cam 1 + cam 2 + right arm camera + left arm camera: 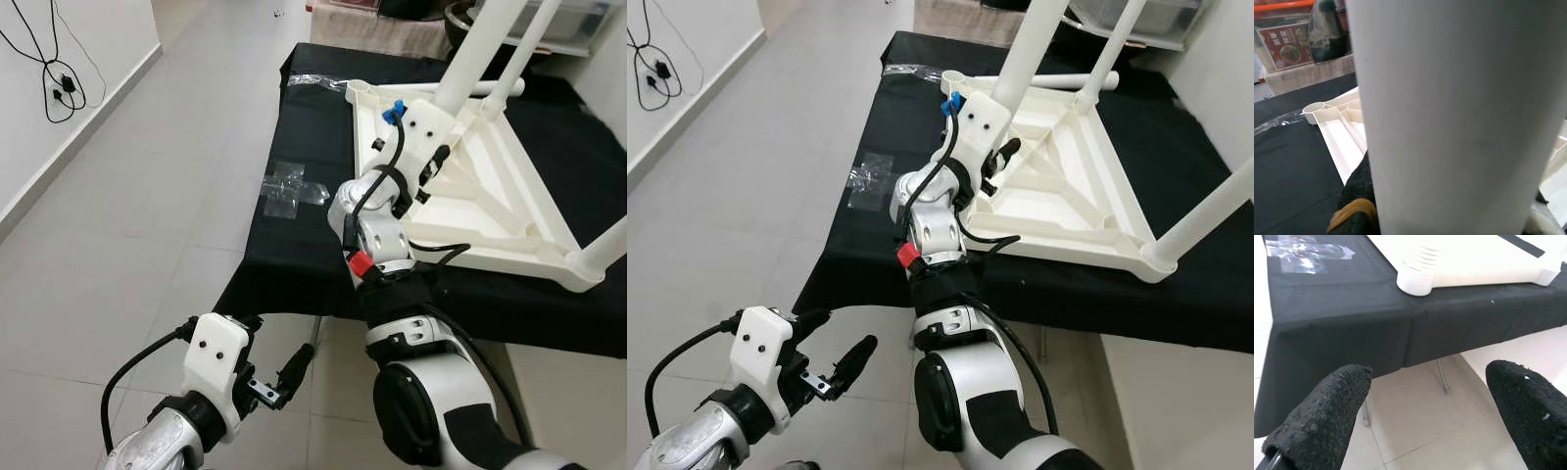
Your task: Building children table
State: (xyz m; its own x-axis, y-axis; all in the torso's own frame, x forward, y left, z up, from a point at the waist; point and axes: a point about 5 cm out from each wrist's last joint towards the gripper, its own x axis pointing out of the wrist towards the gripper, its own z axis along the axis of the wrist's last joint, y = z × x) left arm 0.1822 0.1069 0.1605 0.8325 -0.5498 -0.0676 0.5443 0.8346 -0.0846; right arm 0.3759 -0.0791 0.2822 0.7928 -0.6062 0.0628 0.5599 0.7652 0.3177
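Note:
A white children's table lies upside down on a black-clothed table. One white leg rises from its far right corner and another stands at the near right corner. A third leg fills the space between my right gripper's black fingers, which are shut on it. An empty round socket shows at the far left corner, with a loose leg lying behind. My left gripper hangs open over the floor in front of the cloth's edge.
Strips of clear tape lie on the cloth left of the white table, another further back. Black cables hang on the left wall. Grey tile floor stretches to the left. A metal table leg stands under the cloth.

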